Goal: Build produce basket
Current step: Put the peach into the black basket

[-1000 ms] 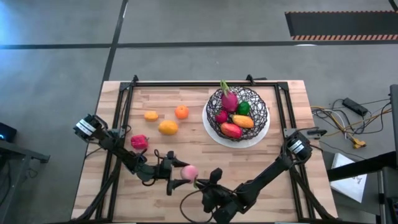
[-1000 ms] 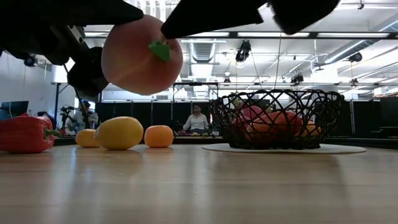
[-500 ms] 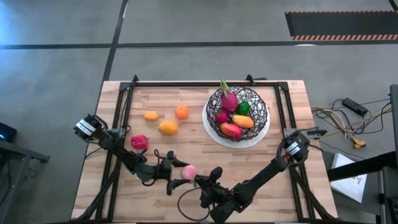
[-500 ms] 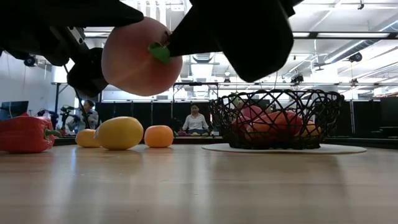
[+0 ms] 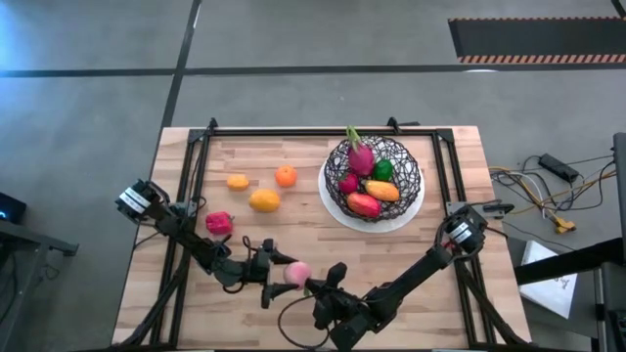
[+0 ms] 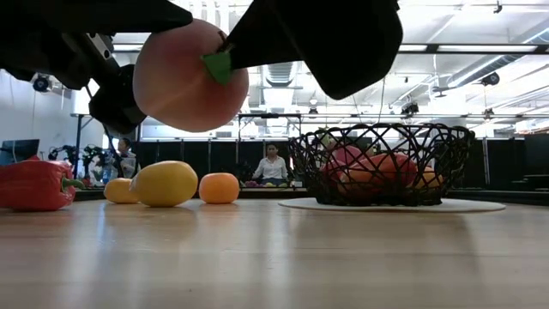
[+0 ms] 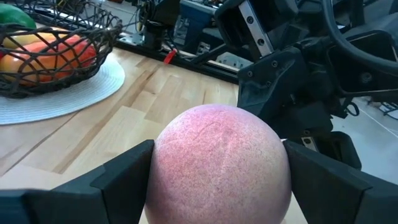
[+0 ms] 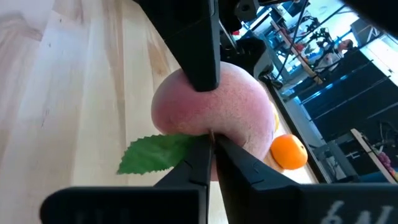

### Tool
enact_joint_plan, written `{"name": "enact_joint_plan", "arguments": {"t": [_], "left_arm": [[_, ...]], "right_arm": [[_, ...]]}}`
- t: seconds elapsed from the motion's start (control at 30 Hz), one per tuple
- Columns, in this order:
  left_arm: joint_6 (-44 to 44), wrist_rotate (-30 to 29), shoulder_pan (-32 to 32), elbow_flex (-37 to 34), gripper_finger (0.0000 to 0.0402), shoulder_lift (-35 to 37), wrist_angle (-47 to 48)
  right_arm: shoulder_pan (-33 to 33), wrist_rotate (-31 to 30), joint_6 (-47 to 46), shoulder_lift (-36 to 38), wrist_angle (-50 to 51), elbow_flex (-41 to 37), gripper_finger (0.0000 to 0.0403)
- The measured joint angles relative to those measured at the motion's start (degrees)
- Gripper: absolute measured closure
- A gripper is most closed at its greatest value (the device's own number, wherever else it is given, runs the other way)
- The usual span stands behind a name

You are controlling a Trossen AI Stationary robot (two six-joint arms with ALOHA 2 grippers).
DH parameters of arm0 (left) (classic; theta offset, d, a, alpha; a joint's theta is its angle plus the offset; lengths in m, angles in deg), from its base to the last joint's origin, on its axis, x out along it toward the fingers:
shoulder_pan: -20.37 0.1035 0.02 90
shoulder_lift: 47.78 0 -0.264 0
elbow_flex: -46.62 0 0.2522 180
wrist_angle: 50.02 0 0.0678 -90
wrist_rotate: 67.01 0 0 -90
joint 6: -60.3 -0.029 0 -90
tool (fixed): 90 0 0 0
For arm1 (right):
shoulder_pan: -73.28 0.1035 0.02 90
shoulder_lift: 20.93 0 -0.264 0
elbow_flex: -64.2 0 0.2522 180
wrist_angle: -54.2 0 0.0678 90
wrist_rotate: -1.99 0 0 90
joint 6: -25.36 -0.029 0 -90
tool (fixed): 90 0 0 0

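A pale pink peach [image 5: 296, 273] with a green leaf [image 8: 152, 155] hangs above the table near its front edge. My left gripper [image 5: 284, 273] is shut on it from the left. My right gripper [image 5: 311, 286] meets it from the right, shut on the leaf. The black wire basket [image 5: 373, 179] stands on its white plate base [image 5: 328, 202] at the far right and holds a dragon fruit [image 5: 361, 154], a green piece, an orange piece and a red one. A red pepper [image 5: 219, 223], a yellow piece [image 5: 264, 200] and two orange pieces [image 5: 286, 176] lie on the table's left half. My left gripper pinches the peach's round body [image 7: 221, 162] between its two fingers [image 7: 118, 177], one on each side. The fingers come level from the table's left. The peach is lifted clear of the table. My right gripper pinches the leaf's base [image 8: 200, 142], right where it joins the peach, between its shut fingertips [image 8: 217, 155]. The fingers come from the table's right and near side, slanting slightly down. The leaf's free end [image 6: 216, 66] sticks out beside them.
Black rails [image 5: 191, 186] run along the table's left, far and right sides. Bare wood lies between the loose produce and the basket. A person [image 6: 273, 165] sits far behind the table, and another [image 6: 124, 154] shows at the left.
My right gripper has edged toward the peach and shut on its leaf. My left gripper and the peach have stayed where they were.
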Motion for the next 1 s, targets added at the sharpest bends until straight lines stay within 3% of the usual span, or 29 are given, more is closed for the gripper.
{"name": "enact_joint_plan", "arguments": {"t": [0.2, 0.33, 0.43, 0.7, 1.0], "left_arm": [[-1.2, 3.6, 0.7, 0.1, 0.0086, 0.0, -0.2], [-5.9, 6.2, 1.6, 0.0, 0.006, 0.0, -0.2], [-10.8, 4.6, 2.4, -0.2, 0.0037, 0.1, -0.6], [-16.8, -0.8, 2.5, -0.9, 0.0013, 5.0, 1.4], [-4.9, -1.0, 2.1, -1.0, 0.0013, 5.5, 13.9]], "right_arm": [[0.1, 0.3, -2.4, 0.0, 0.0, 0.0, 0.0394], [0.6, 0.7, -4.2, 0.0, 0.4, 0.0, 0.0394], [0.7, 0.7, -8.1, 0.0, 3.5, 0.0, 0.0394], [1.5, 0.4, -28.1, 2.3, 23.1, 0.0, 0.0394], [-3.4, 3.1, -52.2, 20.3, 55.7, 0.1, 0.0394]]}}
